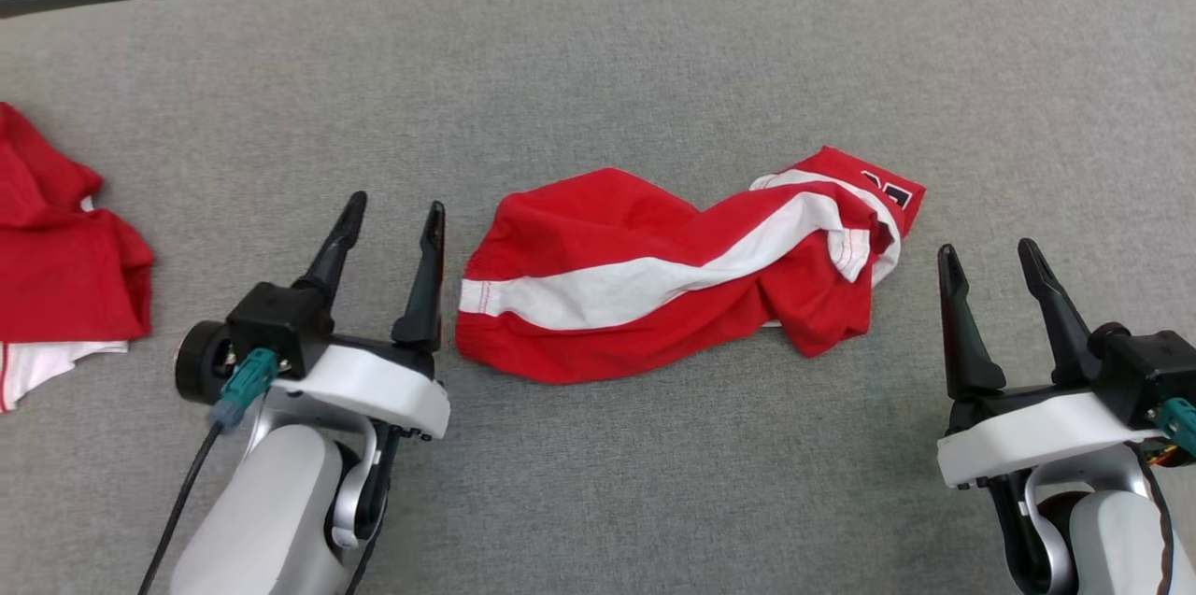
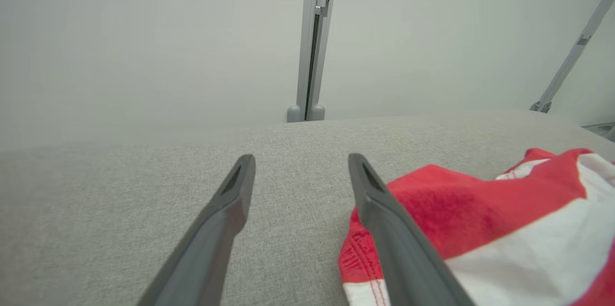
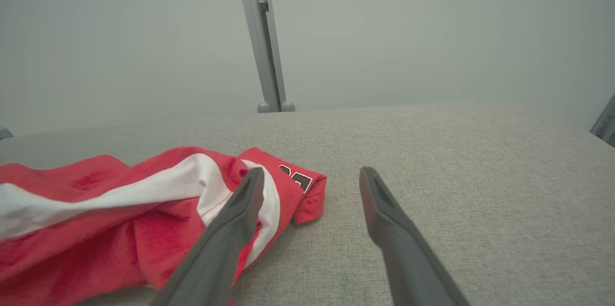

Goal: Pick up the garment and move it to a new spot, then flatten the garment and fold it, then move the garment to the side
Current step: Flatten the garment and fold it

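**Garment point(image 1: 654, 277) lying bunched mid-table, both claws hanging open**

Left claw point(image 1: 394, 203) is sitting released, fingers spread wide, gripping nothing. Its inner finger is sitting just beside the garment's hemmed left end; can't tell if it's touching.

Right claw point(image 1: 988, 247) is also spread wide and empty. It's pointing past the garment's right end, with a strip of bare cover showing between them.

The garment is lying between the two claws, on the table point(image 1: 654, 44). It's red with a white stripe point(image 1: 598, 291), twisting through the middle. The right end is bunching and folding over itself, with a black-and-white patch point(image 1: 897, 189) showing at the corner.

My read: the move to a new spot is looking done and flattening is coming up. No fold is showing yet.

What the next move is asking for:
- Each claw going down onto its own end and pinching low at the edge.
- Both pulling apart to take the twist out.
- Watching the right end, which is looking tricky: stacked layers, so a pinch is risking the wrong ply.

The table cover is grey woven fabric, lying flat and looking soft enough to give under the fingertips.

A second garment point(image 1: 56, 268), red and white, is lying at the left edge, well apart.

Behind the table, a plain pale wall point(image 2: 144, 32) is running across. A grey upright post point(image 2: 312, 42) is standing at the far edge, and a slanted strut point(image 2: 571, 51) is showing in the left wrist view.
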Robot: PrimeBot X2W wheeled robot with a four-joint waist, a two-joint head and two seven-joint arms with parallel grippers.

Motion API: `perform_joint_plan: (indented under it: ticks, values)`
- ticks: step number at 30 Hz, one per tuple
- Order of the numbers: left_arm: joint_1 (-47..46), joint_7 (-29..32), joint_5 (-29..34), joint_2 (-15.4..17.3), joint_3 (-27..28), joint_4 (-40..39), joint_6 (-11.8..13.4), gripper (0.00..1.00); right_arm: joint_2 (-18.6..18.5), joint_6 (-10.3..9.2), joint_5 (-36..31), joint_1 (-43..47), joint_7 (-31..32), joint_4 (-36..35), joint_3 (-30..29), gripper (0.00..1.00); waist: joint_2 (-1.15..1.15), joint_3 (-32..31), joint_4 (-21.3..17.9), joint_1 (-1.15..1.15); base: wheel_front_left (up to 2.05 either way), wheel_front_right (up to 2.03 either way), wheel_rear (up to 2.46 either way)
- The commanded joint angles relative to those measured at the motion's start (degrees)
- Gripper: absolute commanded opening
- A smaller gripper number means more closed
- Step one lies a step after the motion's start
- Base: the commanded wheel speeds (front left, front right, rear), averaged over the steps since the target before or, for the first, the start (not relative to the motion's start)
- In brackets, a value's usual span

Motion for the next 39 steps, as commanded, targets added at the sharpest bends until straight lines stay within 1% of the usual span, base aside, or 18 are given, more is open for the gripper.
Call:
perform_joint_plan:
  ticks: [1,5,8,11,14,18,25,39]
  values:
    - [1.1,-0.2,0.4,0.3,0.5,-0.4,0.5,1.0,-0.3,0.0,-0.2,-0.2,0.1,-0.1,-0.1,1.0,0.0,-0.8,0.7,0.0,0.0,0.0,0.0]
    - [4.0,-0.1,3.1,0.7,3.9,-5.7,1.5,1.0,-1.0,0.0,-0.5,0.6,0.6,-0.2,-0.1,1.0,0.0,-2.7,1.8,0.0,0.0,0.0,0.0]
    - [6.7,-0.1,3.5,0.8,6.6,-8.4,1.8,1.0,-1.3,0.0,-0.5,1.0,1.0,-0.3,-0.1,1.0,0.0,-4.2,2.4,0.0,0.0,0.0,0.0]
    - [9.6,-0.1,3.3,1.2,9.1,-10.1,1.3,1.0,-1.6,0.0,-0.6,1.8,1.3,-0.3,0.1,1.0,0.0,-5.4,2.8,0.0,0.0,0.0,0.0]
    - [12.3,-0.2,2.9,1.7,10.3,-10.5,0.4,1.0,-1.8,0.0,-0.6,2.5,1.5,-0.2,0.6,1.0,0.0,-6.7,3.0,0.0,0.0,0.0,0.0]
    - [15.2,-0.1,2.8,2.6,10.1,-10.2,-0.3,1.0,-2.1,0.0,-0.4,3.5,2.0,-0.1,1.2,1.0,0.0,-8.1,2.7,0.0,0.0,0.0,0.0]
    - [18.2,0.8,3.1,3.0,8.8,-11.1,0.0,1.0,-2.7,0.0,-0.3,4.9,2.8,-0.4,1.6,1.0,0.0,-9.6,2.4,0.0,0.0,0.0,0.0]
    - [18.0,1.3,2.9,3.4,7.9,-11.6,0.4,1.0,-2.2,0.0,0.1,5.6,3.0,-1.4,1.3,1.0,0.0,-9.2,2.5,0.0,0.0,0.0,0.0]
